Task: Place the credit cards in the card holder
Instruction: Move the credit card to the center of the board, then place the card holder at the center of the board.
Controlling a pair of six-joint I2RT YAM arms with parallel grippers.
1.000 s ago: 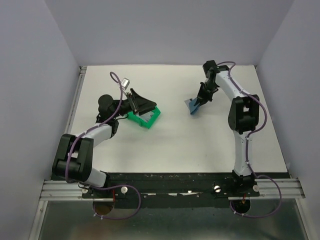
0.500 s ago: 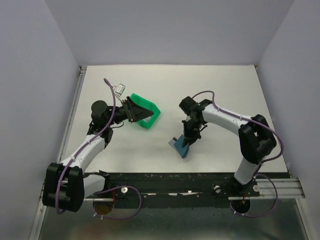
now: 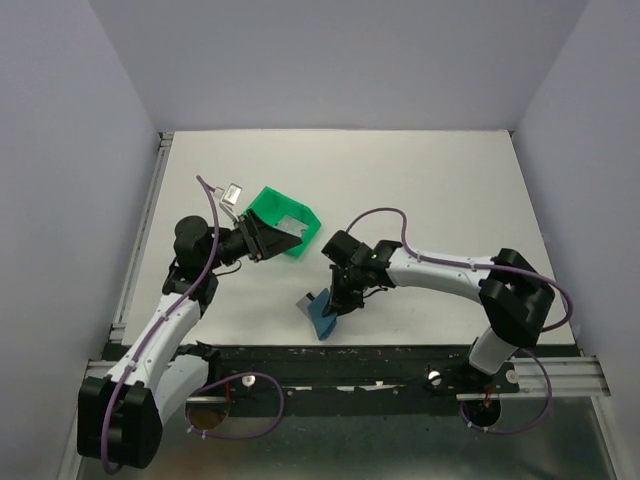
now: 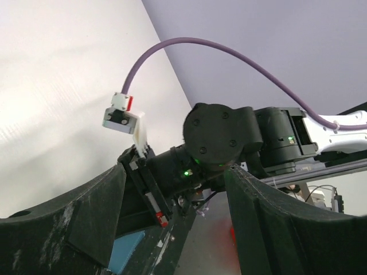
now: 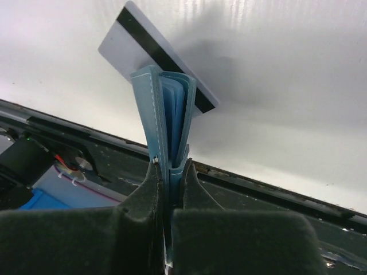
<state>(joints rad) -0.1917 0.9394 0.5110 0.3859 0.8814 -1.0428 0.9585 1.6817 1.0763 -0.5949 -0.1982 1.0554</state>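
Card holder: one slate-blue card holder [image 5: 166, 109], folded and held on edge. Lighter blue inner leaves show between its two covers. In the top view it sits at the near edge of the table [image 3: 420, 180], between the two arms.
Right gripper: one right gripper [image 5: 170, 172], its fingers [image 5: 137, 229] pressed together on the card holder's near edge, one against each cover. It grips nothing else.
Credit cards: one credit card [image 5: 129, 46] is plainly seen, silvery with a dark stripe. It hangs over the table at the far edge of the card holder and sticks out to one side. The two touch.
Left gripper: one left gripper [image 3: 268, 240], fingers spread wide. Its wrist view shows nothing between them, only the right arm [image 4: 223, 134] and its purple cable [image 4: 200, 43] beyond.
Green bin: one green bin [image 3: 266, 203], tilted, at the tip of the left gripper and well apart from the card holder. From above I cannot tell whether the fingers touch it. A pale grey patch shows inside it, too small to tell whether it is a second card.
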